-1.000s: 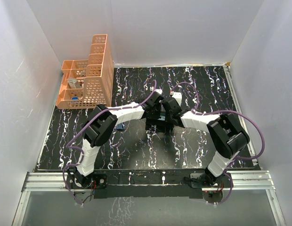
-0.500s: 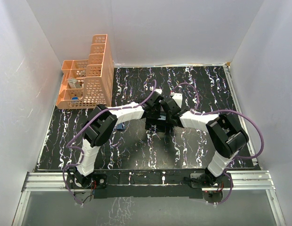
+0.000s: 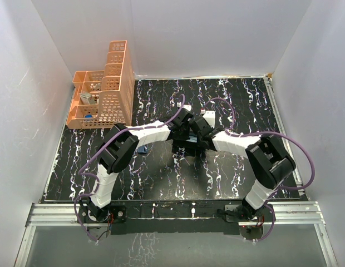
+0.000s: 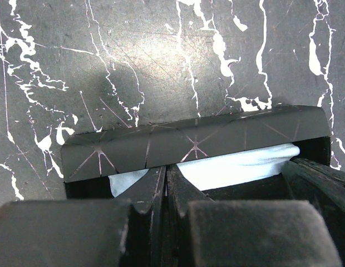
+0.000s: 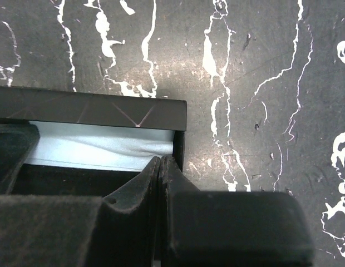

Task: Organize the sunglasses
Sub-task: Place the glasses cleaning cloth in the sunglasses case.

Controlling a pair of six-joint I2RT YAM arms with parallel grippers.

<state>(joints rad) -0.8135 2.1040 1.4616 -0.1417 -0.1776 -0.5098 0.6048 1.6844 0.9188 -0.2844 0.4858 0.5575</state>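
The table [image 4: 161,55] top is black with white marble veins, a little glossy and finely scratched. The case [image 4: 189,142] is smooth black with a dull shine. The cloth [image 4: 233,167] is soft, matt, wrinkled fabric. The right gripper [image 5: 161,161] looks matt and grainy. The basket [image 3: 114,103] at the far left corner is orange plastic.

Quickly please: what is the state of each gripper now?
Left gripper: closed, tips at the open edge of the case, by the cloth; nothing visibly held.
Right gripper: closed, tips at the case's end; nothing visibly held.
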